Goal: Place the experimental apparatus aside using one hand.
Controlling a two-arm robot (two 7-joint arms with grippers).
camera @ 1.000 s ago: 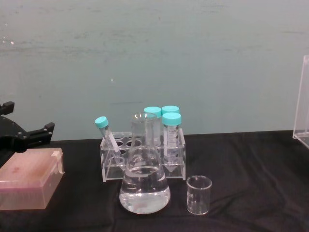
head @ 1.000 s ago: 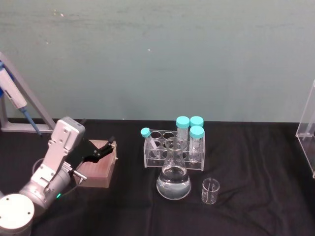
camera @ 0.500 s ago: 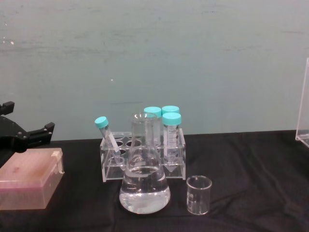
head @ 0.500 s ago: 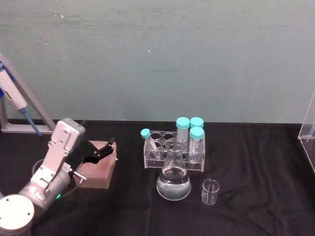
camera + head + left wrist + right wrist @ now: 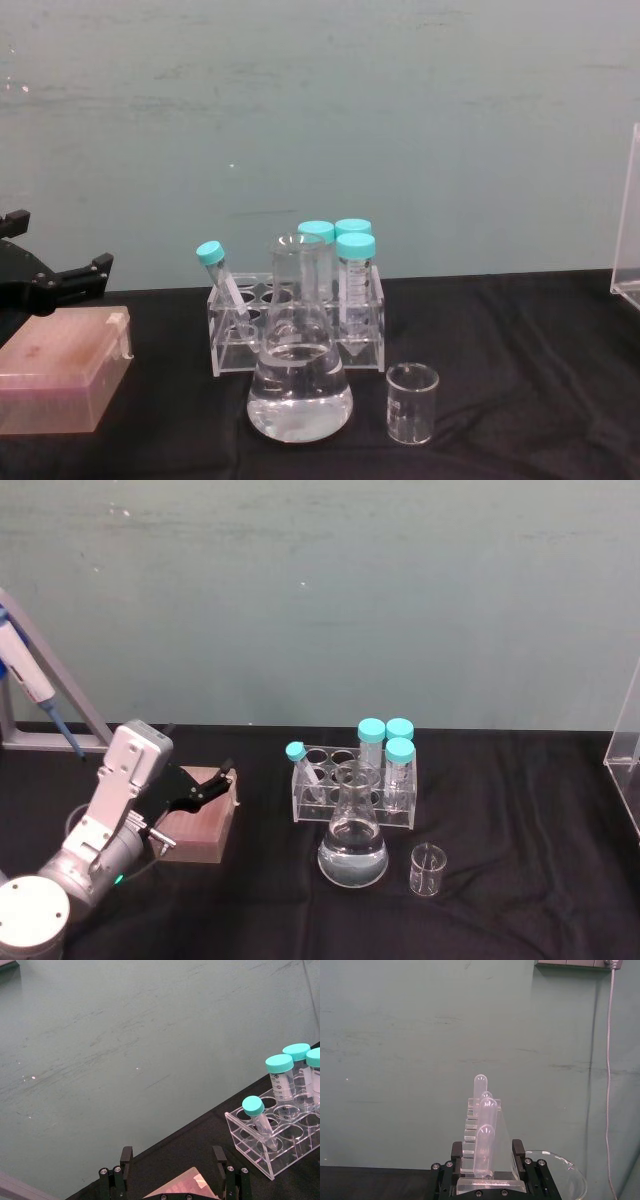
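Carries the acrylic stand (image 5: 625, 750) slightly farther right than a second ago, to the head view's right edge. Pinches its base in the right gripper (image 5: 487, 1161), long tubes (image 5: 486, 1125) upright. Leaves conical flask (image 5: 352, 848), beaker (image 5: 427, 870) and tube rack (image 5: 328, 782) on the black table (image 5: 520, 810): flask just before the rack, beaker near the flask's right. Holds left gripper (image 5: 218, 780) spread above the pink box (image 5: 200, 828), far left.

The black two-fingered right gripper (image 5: 488, 1150) has a finger closed against each side of a tall narrow clear acrylic stand (image 5: 470, 1132), which sits upright between them. Long clear round-topped tubes (image 5: 487, 1125) rise in a row inside the stand. Just beside the stand curves the rim of a clear glass vessel (image 5: 560, 1172). Behind the stand is a teal-green wall (image 5: 395, 1060), with a thin grey cable (image 5: 608, 1060) hanging beyond the vessel.
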